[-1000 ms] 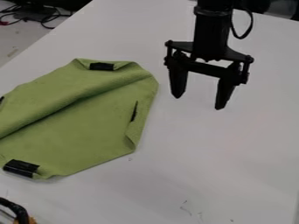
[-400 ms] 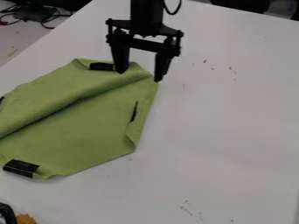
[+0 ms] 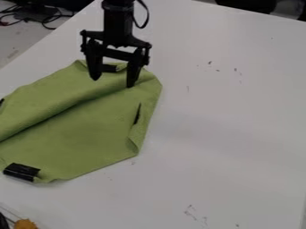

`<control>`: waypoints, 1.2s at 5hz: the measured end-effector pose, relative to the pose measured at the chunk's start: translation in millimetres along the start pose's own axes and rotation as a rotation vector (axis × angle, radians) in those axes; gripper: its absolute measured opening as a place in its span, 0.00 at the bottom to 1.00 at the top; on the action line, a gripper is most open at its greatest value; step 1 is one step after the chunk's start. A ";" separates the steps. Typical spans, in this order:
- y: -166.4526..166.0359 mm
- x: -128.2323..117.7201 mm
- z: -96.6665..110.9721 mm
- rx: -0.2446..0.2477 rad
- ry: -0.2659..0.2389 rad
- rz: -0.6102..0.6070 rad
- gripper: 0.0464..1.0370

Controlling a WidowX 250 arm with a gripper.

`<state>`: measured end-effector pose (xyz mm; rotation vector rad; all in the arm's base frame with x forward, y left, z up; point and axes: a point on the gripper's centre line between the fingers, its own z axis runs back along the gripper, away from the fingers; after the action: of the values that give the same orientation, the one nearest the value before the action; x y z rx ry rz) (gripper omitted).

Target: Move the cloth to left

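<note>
Looks like a robotics lab, or a workroom much like one, judging by a black robot arm (image 3: pixel 117 20) above a plain, pale bench (image 3: pixel 230 129) and by loose cables (image 3: pixel 50 28) tangled beyond the bench's left edge, towards the far end.

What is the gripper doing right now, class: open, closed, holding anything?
Gripper: open, its two fingers spread apart over the far end of the green cloth, with nothing held between them.
</note>
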<state>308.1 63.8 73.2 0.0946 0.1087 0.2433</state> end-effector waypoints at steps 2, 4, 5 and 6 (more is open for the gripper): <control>3.4 -1.9 -52.3 -0.079 0.016 0.074 0.96; -3.7 -0.7 -69.6 -0.097 0.040 0.080 0.96; -8.5 0.6 -69.5 -0.118 0.030 0.071 0.96; -39.4 -4.5 -66.9 -0.092 0.059 0.076 0.96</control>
<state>305.1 30.0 3.3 0.0001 0.1528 0.3264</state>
